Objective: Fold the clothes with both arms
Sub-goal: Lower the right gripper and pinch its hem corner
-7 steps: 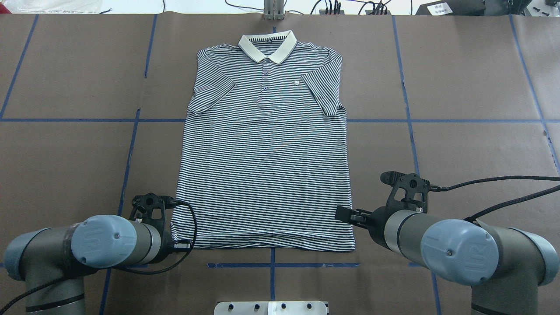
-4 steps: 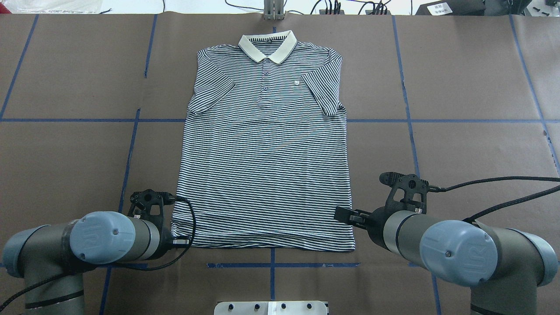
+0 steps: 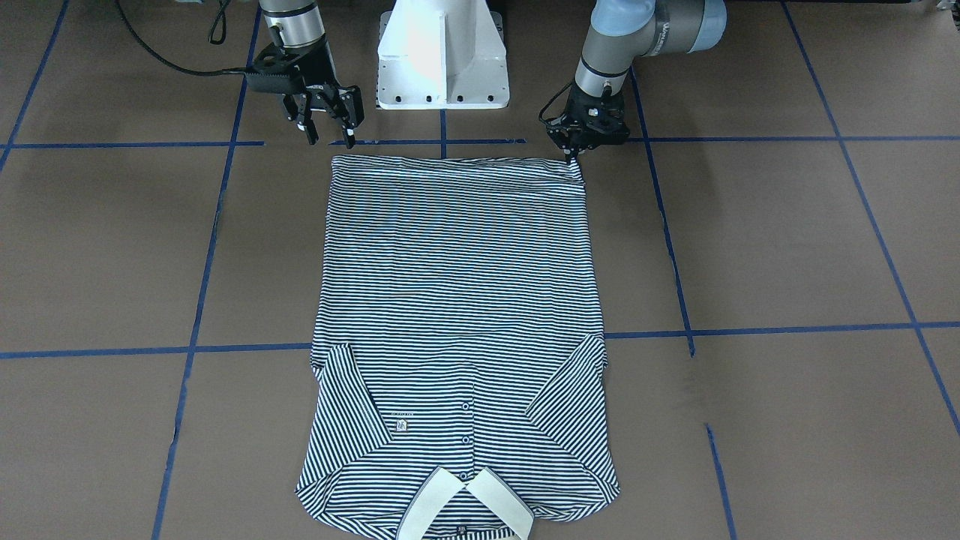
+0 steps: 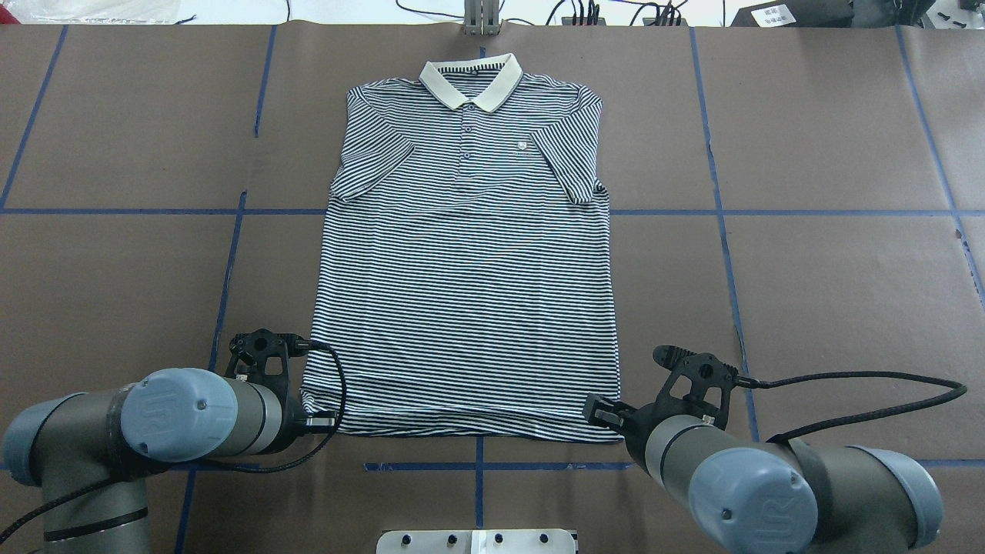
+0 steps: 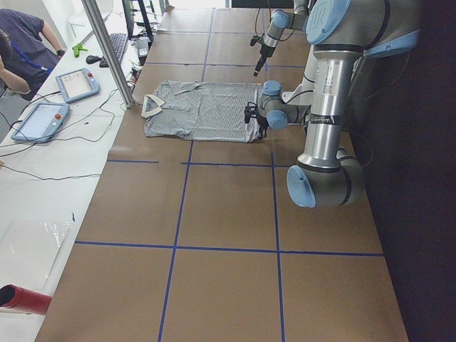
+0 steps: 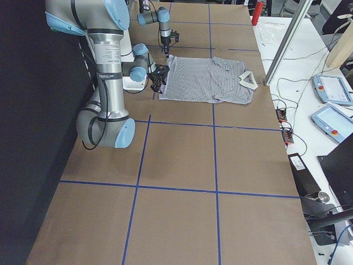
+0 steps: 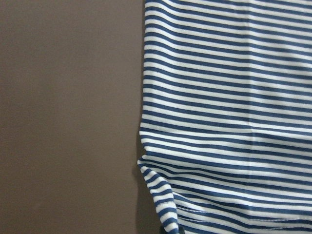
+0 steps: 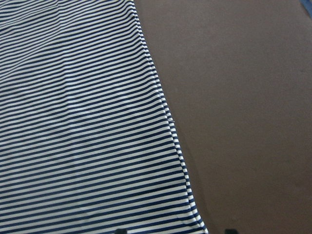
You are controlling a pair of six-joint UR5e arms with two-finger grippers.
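Note:
The striped polo shirt point(image 4: 462, 292) lies flat and face up on the brown table, with its cream collar point(image 4: 471, 81) at the far end and both sleeves folded in. My left gripper point(image 3: 574, 156) is at the near hem corner on its side, shut on that corner, and the cloth point(image 7: 161, 204) bunches there. Just above the other near hem corner hovers my right gripper point(image 3: 328, 136), open. Its two fingertips show at the bottom edge of the right wrist view, either side of the shirt's side edge point(image 8: 195, 219).
The white pedestal base point(image 3: 442, 52) stands just behind the hem. Blue tape lines point(image 4: 477, 466) cross the brown table cover. A metal post point(image 5: 107, 50), pendants point(image 5: 75, 84) and a person point(image 5: 18, 50) are beyond the collar end.
My right arm has drawn back toward the robot, bringing its gripper from beside the shirt's edge to the near hem corner. The left arm shifted only slightly.

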